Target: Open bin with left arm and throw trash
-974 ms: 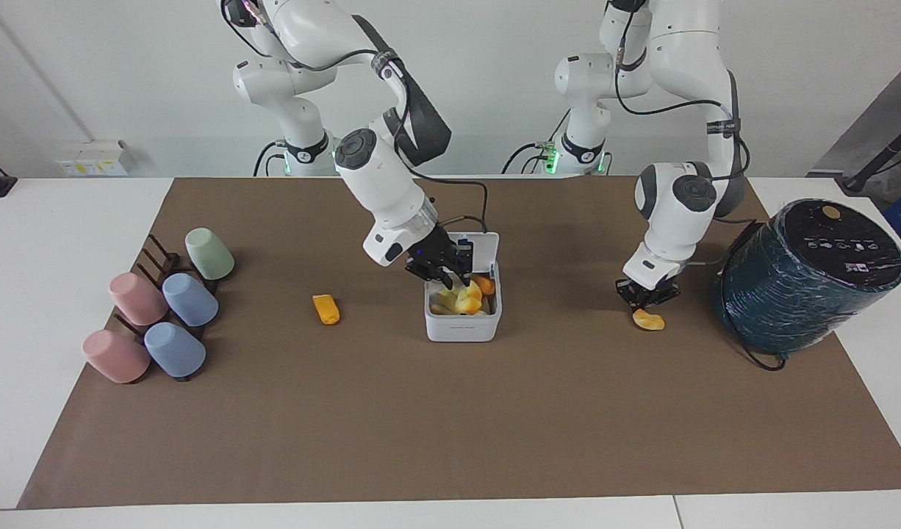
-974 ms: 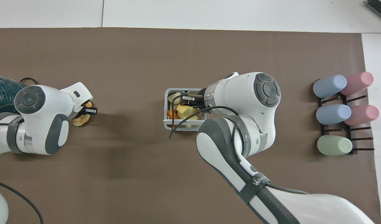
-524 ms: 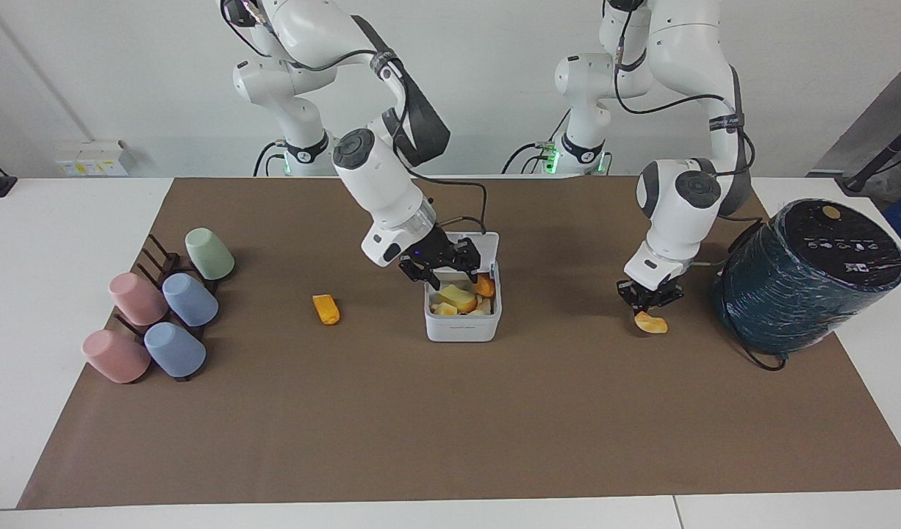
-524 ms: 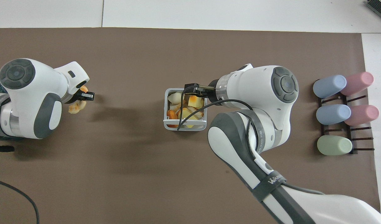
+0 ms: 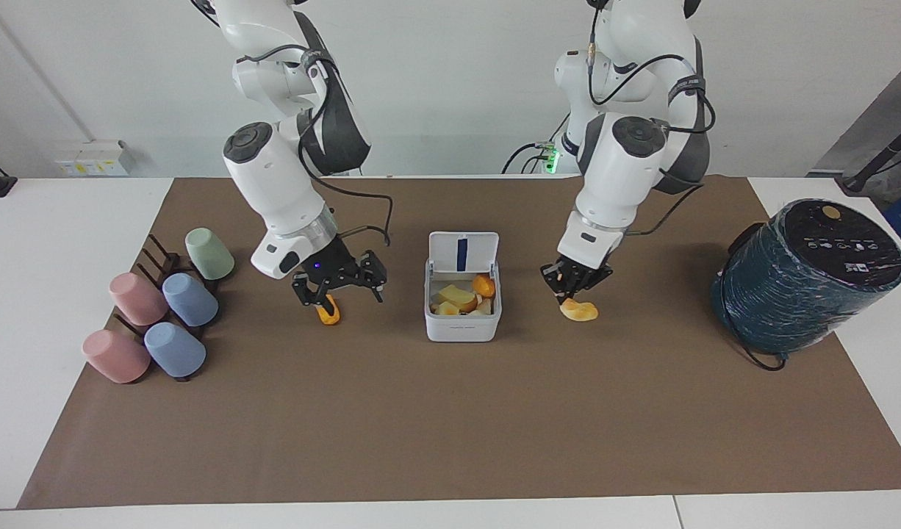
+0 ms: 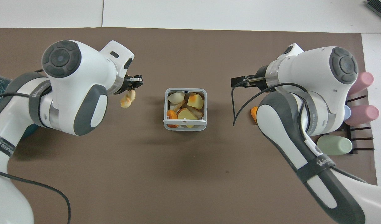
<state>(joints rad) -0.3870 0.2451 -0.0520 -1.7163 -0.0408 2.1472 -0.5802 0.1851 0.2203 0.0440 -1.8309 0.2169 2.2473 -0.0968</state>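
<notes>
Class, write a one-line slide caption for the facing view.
Left gripper carries a peel beside the open bin; right gripper hovers open above an orange chunk.

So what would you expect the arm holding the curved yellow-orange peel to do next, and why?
Probably carry it sideways over the small white square bin and let go. The left gripper is shut on the curved yellow-orange peel, raised beside the bin, whose hinged lid stands open with scraps already inside. The right gripper hangs open over an orange chunk.
</notes>
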